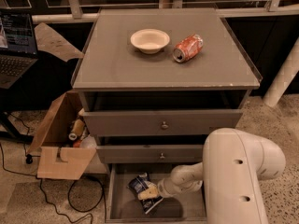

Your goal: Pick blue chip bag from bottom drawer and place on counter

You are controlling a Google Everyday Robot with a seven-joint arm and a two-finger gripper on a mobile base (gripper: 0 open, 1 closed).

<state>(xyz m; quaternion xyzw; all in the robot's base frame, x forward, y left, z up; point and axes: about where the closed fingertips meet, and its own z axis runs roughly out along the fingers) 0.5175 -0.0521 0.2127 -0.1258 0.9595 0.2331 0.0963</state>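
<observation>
Cream-coloured gripper (148, 193) sits low at 6 o'clock of the view, inside the open grey bottom drawer (125, 208), overlapping the crumpled dark-blue and white chip bag (138, 184); whether it is apart or clamped cannot be told. An open black laptop (16, 45) stands at 9 o'clock. A brown cardboard box (60, 160) rests on the floor at 8 o'clock, beside the cabinet. The bag lies left of the drawer's middle. At 12 o'clock the flat matte grey counter (117, 66) carries a round cream bowl (150, 40) and, at the bowl's 3 o'clock, an orange-red soda can (188, 48) on its side. A bulky white robot arm (236, 181) fills 5 o'clock.
</observation>
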